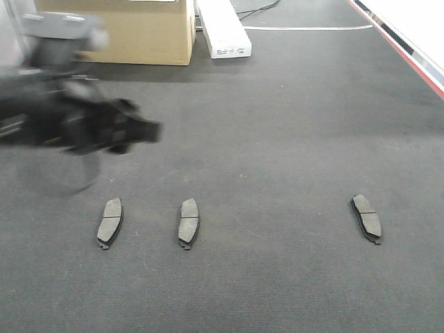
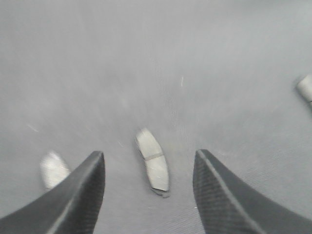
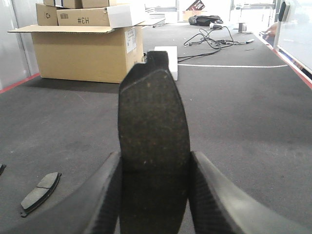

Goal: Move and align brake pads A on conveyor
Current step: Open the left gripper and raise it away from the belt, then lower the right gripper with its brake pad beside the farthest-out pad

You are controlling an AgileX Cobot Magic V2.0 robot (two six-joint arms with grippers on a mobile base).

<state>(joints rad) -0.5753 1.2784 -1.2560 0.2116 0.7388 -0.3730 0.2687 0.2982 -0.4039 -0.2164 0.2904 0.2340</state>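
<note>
Three brake pads A lie in a row on the dark conveyor belt: a left pad, a middle pad and a right pad. My left gripper, blurred, hangs above the belt behind the left two. In the left wrist view it is open and holds nothing; one pad lies on the belt below the gap, and another lies to the left. My right gripper is shut on a fourth pad, held upright. Another pad lies at its lower left.
A cardboard box and a white carton stand at the far end of the belt. A red side rail runs along the right edge. Cables lie further back.
</note>
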